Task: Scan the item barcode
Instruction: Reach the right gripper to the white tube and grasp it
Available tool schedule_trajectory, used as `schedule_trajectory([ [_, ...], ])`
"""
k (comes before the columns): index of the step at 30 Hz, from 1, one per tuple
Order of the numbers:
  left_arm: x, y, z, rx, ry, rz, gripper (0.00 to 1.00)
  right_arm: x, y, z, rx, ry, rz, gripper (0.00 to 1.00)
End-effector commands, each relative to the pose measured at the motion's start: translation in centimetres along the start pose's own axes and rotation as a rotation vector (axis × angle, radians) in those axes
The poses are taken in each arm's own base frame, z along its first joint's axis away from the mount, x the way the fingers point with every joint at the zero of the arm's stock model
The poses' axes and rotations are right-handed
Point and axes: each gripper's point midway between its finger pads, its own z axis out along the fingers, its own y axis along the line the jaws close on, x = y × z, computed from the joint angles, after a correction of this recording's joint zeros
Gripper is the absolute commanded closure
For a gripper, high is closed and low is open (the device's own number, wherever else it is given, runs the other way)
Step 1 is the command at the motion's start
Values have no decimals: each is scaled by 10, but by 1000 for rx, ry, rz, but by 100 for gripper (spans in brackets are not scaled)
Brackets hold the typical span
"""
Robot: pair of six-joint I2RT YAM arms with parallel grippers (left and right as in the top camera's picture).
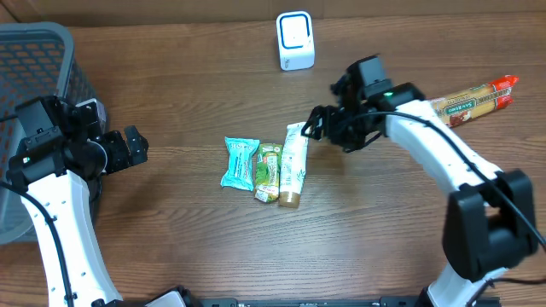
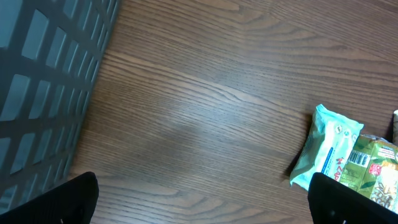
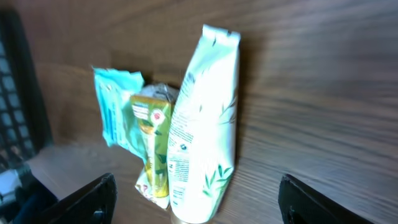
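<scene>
Overhead, my right gripper (image 1: 313,124) stands open beside the white tube (image 1: 294,160), left gripper (image 1: 136,147) open too; I fear nudging the green packet (image 1: 269,170) when grasping.

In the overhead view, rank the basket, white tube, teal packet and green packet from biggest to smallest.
1. Gray basket, largest though cut off by the frame.
2. White tube and teal packet, too close to split: tube longer, packet wider.
3. Green packet, smallest.
</scene>
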Motion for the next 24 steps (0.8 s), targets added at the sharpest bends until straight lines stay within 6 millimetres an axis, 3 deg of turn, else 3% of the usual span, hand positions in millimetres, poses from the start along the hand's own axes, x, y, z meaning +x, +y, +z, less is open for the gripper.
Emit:
schedule_trajectory([
  [1, -3, 2, -1, -4, -7, -23, 1, 1, -6, 30, 24, 44, 33, 16],
  [6, -3, 2, -1, -4, -7, -23, 1, -8, -16, 63, 6, 49, 91, 22],
  [15, -3, 2, -1, -5, -6, -23, 0, -44, -12, 66, -13, -89, 70, 38],
  [24, -3, 2, -1, -4, -7, -23, 0, -44, -16, 64, -6, -90, 80, 84],
])
